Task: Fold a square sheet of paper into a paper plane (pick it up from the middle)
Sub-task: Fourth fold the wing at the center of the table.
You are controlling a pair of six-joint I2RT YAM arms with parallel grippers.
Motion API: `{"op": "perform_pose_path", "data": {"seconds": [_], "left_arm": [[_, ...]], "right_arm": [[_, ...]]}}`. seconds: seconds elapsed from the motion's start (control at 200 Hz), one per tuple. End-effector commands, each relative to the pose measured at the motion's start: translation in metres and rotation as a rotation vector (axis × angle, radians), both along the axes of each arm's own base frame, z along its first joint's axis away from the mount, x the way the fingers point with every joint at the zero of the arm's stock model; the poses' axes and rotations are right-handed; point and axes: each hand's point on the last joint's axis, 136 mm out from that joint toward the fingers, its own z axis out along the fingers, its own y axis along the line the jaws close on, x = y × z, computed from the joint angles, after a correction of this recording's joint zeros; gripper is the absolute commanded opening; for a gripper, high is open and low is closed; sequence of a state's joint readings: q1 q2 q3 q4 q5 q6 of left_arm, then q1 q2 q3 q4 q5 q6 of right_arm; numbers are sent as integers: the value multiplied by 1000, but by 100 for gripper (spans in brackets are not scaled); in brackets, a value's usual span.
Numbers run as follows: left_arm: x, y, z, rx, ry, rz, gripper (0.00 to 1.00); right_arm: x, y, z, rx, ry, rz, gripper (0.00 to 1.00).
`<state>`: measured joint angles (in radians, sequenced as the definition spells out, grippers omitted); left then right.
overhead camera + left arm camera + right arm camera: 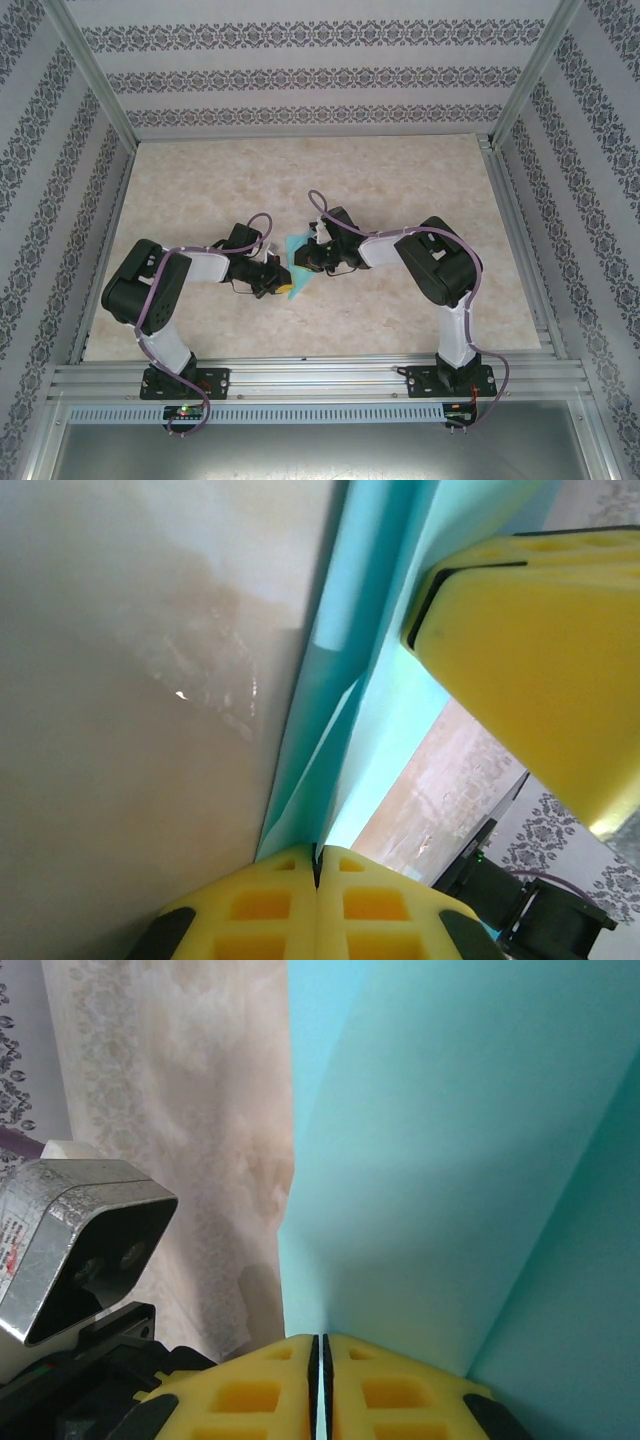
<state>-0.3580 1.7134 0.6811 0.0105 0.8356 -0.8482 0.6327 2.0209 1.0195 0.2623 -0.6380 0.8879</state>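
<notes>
Surface [300, 190]: marbled beige; your two arms meet over its middle.
Sheet of paper [297, 250]: turquoise, part-folded, lifted between both grippers, with its crease running near to far.
Left gripper [318, 875]: clamped on the sheet's left edge.
Right gripper [321, 1360]: part open at its right side.

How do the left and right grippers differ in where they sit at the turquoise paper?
The left gripper pinches a narrow, creased fold of the paper; the right gripper is part open at a broad, smooth panel. From above, the left gripper sits nearer the arm bases, the right gripper farther back. Only the left gripper is shut on the paper.
</notes>
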Motion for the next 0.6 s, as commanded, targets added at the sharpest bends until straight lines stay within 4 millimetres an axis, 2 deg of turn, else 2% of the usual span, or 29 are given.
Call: {"op": "perform_pose_path", "data": {"seconds": [0.0, 0.055, 0.39, 0.595], "left_arm": [[-29, 27, -25, 139, 114, 20, 0], [-29, 29, -26, 148, 107, 22, 1], [-24, 34, -1, 199, -7, -24, 24], [-23, 27, 9, 193, -52, -65, 35]], "right_arm": [[-10, -14, -34, -104, 63, -22, 14], [-10, -14, -34, -106, 63, -21, 14], [-13, -13, -37, -108, 73, -19, 14], [-13, -12, -38, -104, 74, -19, 14]]}}
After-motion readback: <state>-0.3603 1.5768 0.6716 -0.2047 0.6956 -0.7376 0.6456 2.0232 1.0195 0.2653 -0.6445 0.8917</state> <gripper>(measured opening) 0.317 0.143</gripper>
